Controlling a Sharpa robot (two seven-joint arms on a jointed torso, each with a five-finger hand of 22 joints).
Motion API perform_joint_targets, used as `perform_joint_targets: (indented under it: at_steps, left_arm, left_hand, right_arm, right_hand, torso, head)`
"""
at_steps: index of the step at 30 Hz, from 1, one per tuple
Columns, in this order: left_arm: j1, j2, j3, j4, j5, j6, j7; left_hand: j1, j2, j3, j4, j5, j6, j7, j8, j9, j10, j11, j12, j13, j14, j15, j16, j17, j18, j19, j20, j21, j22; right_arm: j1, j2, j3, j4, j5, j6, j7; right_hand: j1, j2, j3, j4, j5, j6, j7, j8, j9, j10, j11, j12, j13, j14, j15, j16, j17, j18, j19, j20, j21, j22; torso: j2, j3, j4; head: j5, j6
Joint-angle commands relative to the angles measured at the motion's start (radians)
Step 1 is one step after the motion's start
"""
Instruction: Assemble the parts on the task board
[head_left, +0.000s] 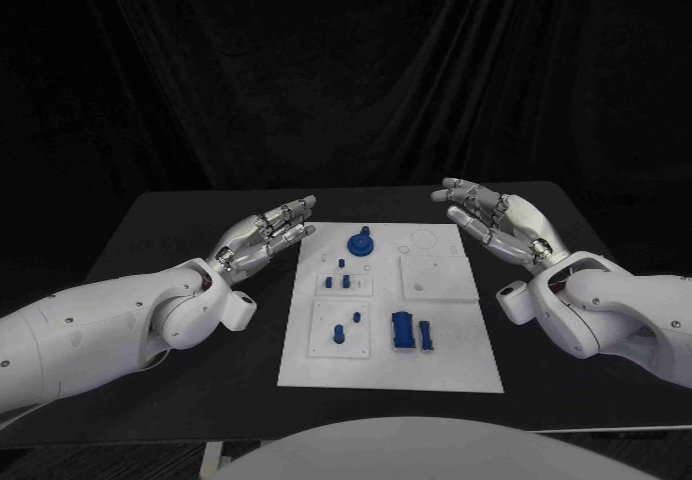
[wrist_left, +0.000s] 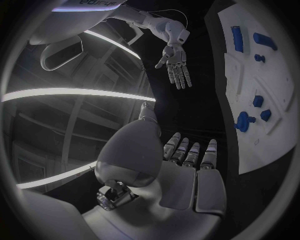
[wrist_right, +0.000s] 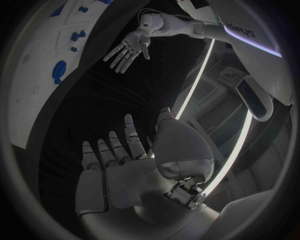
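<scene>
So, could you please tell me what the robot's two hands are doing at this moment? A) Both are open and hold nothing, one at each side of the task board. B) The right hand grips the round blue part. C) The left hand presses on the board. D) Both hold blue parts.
A: the left hand and right hand have spread, bare fingers beside the task board, and the blue parts lie untouched.

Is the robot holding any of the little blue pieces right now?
No. Both the left hand and the right hand are open and hold nothing, one on each side of the task board. The blue parts lie on the board.
</scene>
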Motion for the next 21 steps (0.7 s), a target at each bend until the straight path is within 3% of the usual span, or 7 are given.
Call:
perform_joint_targets:
  at_steps: [1,4,5,6,8,11,21]
  left_arm:
    - [-0.001,0.0,0.001,0.003,0.009,-0.03,0.154]
    - [-0.001,0.001,0.001,0.003,0.009,-0.028,0.152]
    - [0.0,-0.001,0.0,0.0,0.0,-0.01,0.0]
    - [0.0,-0.001,0.001,0.001,0.001,-0.012,0.0]
    - [-0.001,0.0,0.003,0.003,0.004,-0.023,-0.002]
    - [-0.003,0.003,0.013,0.009,0.016,-0.059,-0.01]
    - [-0.017,0.025,0.081,0.056,0.1,-0.313,-0.059]
  left_hand:
    - [0.007,0.004,0.021,-0.002,0.031,-0.002,-0.006,-0.004,-0.001,-0.001,-0.007,-0.006,-0.002,0.001,-0.005,-0.004,-0.001,0.017,0.001,-0.008,-0.004,-0.002]
    - [0.047,0.012,0.039,-0.003,0.111,-0.001,0.004,-0.004,-0.001,0.0,0.001,-0.006,-0.002,0.001,-0.005,-0.004,-0.001,0.017,0.002,-0.008,-0.004,-0.002]
    - [-0.378,-0.033,0.113,-0.09,0.03,-0.07,-0.049,-0.032,-0.03,-0.005,-0.034,-0.064,-0.028,0.001,-0.033,-0.004,-0.001,-0.049,-0.017,-0.073,-0.025,-0.062]
    - [-0.384,-0.033,0.117,-0.094,0.033,-0.07,-0.049,-0.032,-0.03,-0.005,-0.034,-0.068,-0.028,0.001,-0.033,-0.004,-0.001,-0.049,-0.017,-0.077,-0.025,-0.062]
    - [-0.449,-0.038,0.13,-0.107,0.026,-0.081,-0.049,-0.032,-0.03,-0.005,-0.034,-0.078,-0.028,0.001,-0.109,-0.004,-0.001,-0.049,-0.017,-0.091,-0.025,-0.062]
    - [-0.56,-0.05,0.152,-0.129,0.007,-0.099,-0.049,-0.032,-0.03,-0.005,-0.034,-0.095,-0.028,0.001,-0.109,-0.004,-0.001,-0.05,-0.017,-0.11,-0.025,-0.062]
    - [-0.827,-0.132,0.203,-0.182,-0.038,-0.143,-0.049,-0.032,-0.03,-0.005,-0.034,-0.135,-0.028,0.001,-0.109,-0.004,-0.001,-0.084,-0.017,-0.154,-0.025,-0.062]
  right_arm:
    - [0.002,0.004,0.0,-0.009,0.183,0.093,0.122]
    - [0.003,0.009,0.0,-0.013,0.17,0.101,0.129]
    - [0.0,0.006,0.0,-0.011,0.093,0.039,0.045]
    - [0.0,0.008,0.001,-0.012,0.095,0.038,0.044]
    - [-0.002,0.016,0.006,-0.017,0.106,0.032,0.041]
    - [-0.008,0.045,0.025,-0.034,0.142,0.01,0.03]
    - [-0.05,0.231,0.145,-0.145,0.379,-0.131,-0.039]
  right_hand:
    - [0.005,-0.009,0.011,0.0,0.003,0.005,-0.004,0.0,-0.012,-0.01,-0.002,0.011,-0.009,-0.006,0.001,0.001,-0.005,-0.006,-0.006,-0.001,-0.003,-0.005]
    - [0.014,-0.009,0.018,0.0,0.006,0.009,0.001,0.003,-0.023,-0.015,-0.002,0.022,-0.015,-0.009,0.001,0.004,-0.008,-0.005,-0.007,-0.001,-0.003,-0.008]
    - [-0.297,-0.037,0.06,-0.088,-0.072,-0.172,-0.002,-0.062,-0.098,-0.047,-0.036,-0.051,-0.077,-0.066,-0.055,-0.031,-0.075,-0.07,-0.023,-0.09,-0.011,-0.058]
    - [-0.401,-0.037,0.08,-0.124,-0.072,-0.241,-0.002,-0.087,-0.13,-0.062,-0.12,-0.076,-0.103,-0.066,-0.077,-0.031,-0.075,-0.07,-0.023,-0.124,-0.011,-0.058]
    - [-0.595,-0.037,0.174,-0.177,-0.072,-0.345,-0.002,-0.125,-0.177,-0.136,-0.12,-0.117,-0.142,-0.066,-0.109,-0.031,-0.075,-0.07,-0.023,-0.178,-0.011,-0.058]
    - [-0.788,-0.037,0.174,-0.294,-0.072,-0.452,-0.002,-0.208,-0.281,-0.136,-0.12,-0.207,-0.227,-0.066,-0.182,-0.031,-0.075,-0.07,-0.023,-0.296,-0.011,-0.058]
    - [-1.005,-0.037,0.174,-0.294,-0.072,-0.574,-0.002,-0.208,-0.281,-0.136,-0.12,-0.207,-0.227,-0.066,-0.182,-0.031,-0.075,-0.07,-0.023,-0.296,-0.011,-0.058]
  torso:
    - [0.001,-0.0003,0.0007]
    - [0.002,-0.0001,0.0016]
    - [0.001,0.0,0.0003]
    - [0.001,0.0,0.0001]
    - [0.001,0.0002,-0.0005]
    - [0.001,0.0007,-0.0027]
    - [0.003,0.0044,-0.0179]
  head:
    - [0.0,0.0]
    - [-0.003,0.0]
    - [0.0,0.0]
    - [0.0,0.001]
    - [0.001,0.006]
    - [0.002,0.025]
    - [0.015,0.152]
